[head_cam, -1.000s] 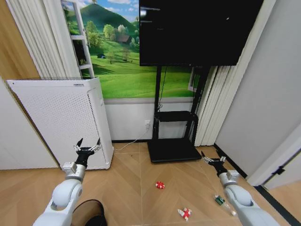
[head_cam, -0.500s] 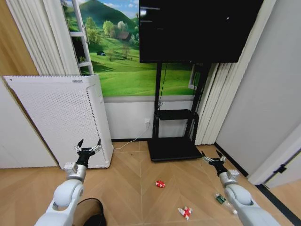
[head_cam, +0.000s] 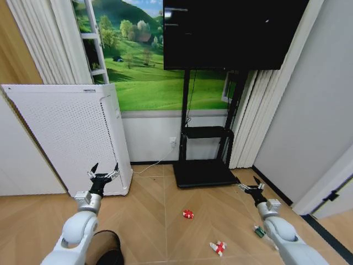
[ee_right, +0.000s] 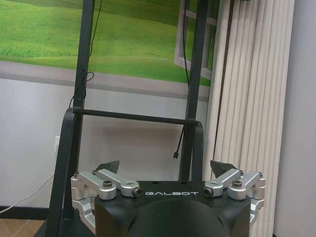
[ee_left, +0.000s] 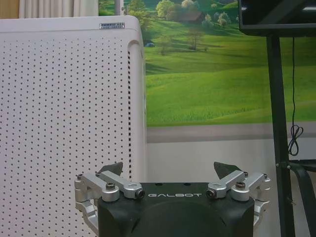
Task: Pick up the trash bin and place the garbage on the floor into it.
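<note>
Currently the trash bin (head_cam: 105, 248) is mostly cut off at the bottom edge of the head view, partly behind the left arm; only a dark round rim and black interior show, contents can't be made out. It sits on the wood floor (head_cam: 149, 221), just in front of the white perforated appliance (head_cam: 66, 138).

Garbage all lies loose on the floor, none in the bin: small red lump (head_cam: 188, 214) centre, red-and-white wrapper wad (head_cam: 218, 248) nearer the robot, clear bottle with green label (head_cam: 259, 232) partly hidden by the right arm.

Left gripper (head_cam: 103, 170) held up in front of the appliance, fingers spread, holding nothing. Right gripper (head_cam: 249, 184) raised near the black TV stand (head_cam: 204, 160), fingers also spread and empty. Wrist views confirm both: wide gap between tips (ee_left: 167, 173), (ee_right: 165, 168).
</note>
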Controlling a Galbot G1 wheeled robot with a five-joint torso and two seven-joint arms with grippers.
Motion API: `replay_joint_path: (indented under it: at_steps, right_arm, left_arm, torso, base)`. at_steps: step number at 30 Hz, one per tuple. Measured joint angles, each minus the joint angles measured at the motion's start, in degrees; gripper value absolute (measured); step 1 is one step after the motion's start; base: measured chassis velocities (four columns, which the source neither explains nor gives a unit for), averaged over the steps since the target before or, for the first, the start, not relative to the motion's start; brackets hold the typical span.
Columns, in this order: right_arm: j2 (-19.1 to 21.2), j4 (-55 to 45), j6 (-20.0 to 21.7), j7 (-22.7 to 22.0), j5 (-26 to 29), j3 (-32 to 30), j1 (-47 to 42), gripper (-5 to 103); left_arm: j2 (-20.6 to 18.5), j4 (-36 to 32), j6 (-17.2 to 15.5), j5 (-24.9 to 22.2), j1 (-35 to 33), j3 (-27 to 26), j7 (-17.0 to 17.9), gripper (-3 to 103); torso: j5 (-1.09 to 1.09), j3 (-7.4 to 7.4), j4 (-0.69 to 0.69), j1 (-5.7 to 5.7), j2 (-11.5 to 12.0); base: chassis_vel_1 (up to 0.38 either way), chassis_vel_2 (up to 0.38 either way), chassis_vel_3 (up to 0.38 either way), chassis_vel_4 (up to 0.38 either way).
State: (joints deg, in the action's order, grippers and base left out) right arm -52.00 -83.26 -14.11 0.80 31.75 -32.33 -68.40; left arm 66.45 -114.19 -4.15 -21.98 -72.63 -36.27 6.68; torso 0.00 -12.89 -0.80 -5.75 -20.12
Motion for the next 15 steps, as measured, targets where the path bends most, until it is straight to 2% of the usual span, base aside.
replay_joint_path:
  at_steps: [15]
  right_arm:
    - [-0.3,-1.4,0.0,0.0,-0.1,-0.5,-1.5,100]
  left_arm:
    - [-0.3,-1.8,-0.1,0.2,-3.0,-1.7,0.0,100]
  torso:
    - [0.00,2.45,0.00,1.11,3.5]
  base:
    - [0.000,0.000,0.000,0.000]
